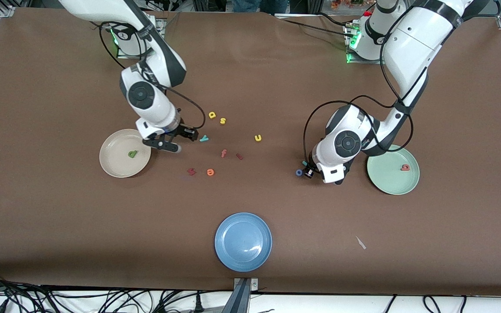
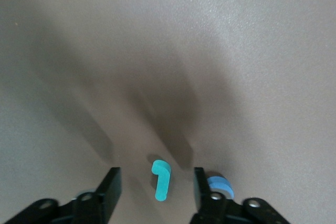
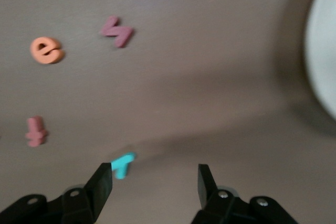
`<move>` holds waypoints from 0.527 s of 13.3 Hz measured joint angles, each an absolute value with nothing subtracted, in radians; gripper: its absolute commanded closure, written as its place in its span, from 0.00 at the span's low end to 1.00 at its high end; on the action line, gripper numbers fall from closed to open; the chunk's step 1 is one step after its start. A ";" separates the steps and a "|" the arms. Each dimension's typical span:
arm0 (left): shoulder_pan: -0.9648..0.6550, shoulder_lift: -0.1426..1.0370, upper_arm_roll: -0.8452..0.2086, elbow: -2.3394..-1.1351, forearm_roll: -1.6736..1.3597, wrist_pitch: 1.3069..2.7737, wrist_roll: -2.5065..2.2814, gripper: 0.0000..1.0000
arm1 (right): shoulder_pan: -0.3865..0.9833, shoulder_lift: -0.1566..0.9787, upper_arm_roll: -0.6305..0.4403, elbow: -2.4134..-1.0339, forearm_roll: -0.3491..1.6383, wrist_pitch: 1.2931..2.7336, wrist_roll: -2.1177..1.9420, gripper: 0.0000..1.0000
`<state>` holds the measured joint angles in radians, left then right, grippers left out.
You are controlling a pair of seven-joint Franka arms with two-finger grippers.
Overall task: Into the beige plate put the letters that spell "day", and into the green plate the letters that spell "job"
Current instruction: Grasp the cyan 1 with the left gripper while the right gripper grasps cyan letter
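The beige plate (image 1: 112, 165) holds the green d (image 1: 133, 153). The green plate (image 1: 389, 184) holds the salmon b (image 1: 405, 167). My left gripper (image 1: 306, 170) (image 2: 155, 182) is low at the table and open. The teal j (image 2: 162, 180) lies between its fingers with a gap on each side, and the blue o (image 1: 298, 172) (image 2: 220, 184) sits just outside one finger. My right gripper (image 1: 182, 140) (image 3: 155, 174) is open between the beige plate and the teal y (image 1: 204, 138) (image 3: 123, 164), which lies by one fingertip. The yellow a (image 1: 212, 114) lies farther from the camera.
A yellow s (image 1: 223, 121) and u (image 1: 258, 138), a red f (image 1: 224, 153) (image 3: 35, 130), an orange e (image 1: 210, 172) (image 3: 47, 50) and two dark red letters (image 1: 191, 171) (image 1: 239, 156) are scattered mid-table. A blue plate (image 1: 243, 261) sits near the front edge.
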<state>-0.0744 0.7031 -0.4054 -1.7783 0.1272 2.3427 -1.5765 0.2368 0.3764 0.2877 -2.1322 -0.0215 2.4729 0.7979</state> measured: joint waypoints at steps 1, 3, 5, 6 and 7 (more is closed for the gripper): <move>-0.079 0.705 -0.405 -1.778 0.127 2.345 -1.583 0.44 | 0.251 0.401 0.288 -2.123 -0.021 2.497 0.826 0.25; -0.087 0.708 -0.404 -1.780 0.127 2.347 -1.589 0.45 | 0.267 0.441 0.288 -2.117 -0.022 2.539 0.856 0.25; -0.088 0.718 -0.404 -1.781 0.139 2.349 -1.592 0.56 | 0.283 0.471 0.287 -2.117 -0.022 2.580 0.876 0.25; -0.088 0.721 -0.404 -1.781 0.147 2.355 -1.598 0.65 | 0.293 0.483 0.288 -2.117 -0.022 2.595 0.886 0.25; -0.089 0.720 -0.405 -1.779 0.154 2.360 -1.601 0.76 | 0.299 0.492 0.287 -2.117 -0.022 2.604 0.892 0.25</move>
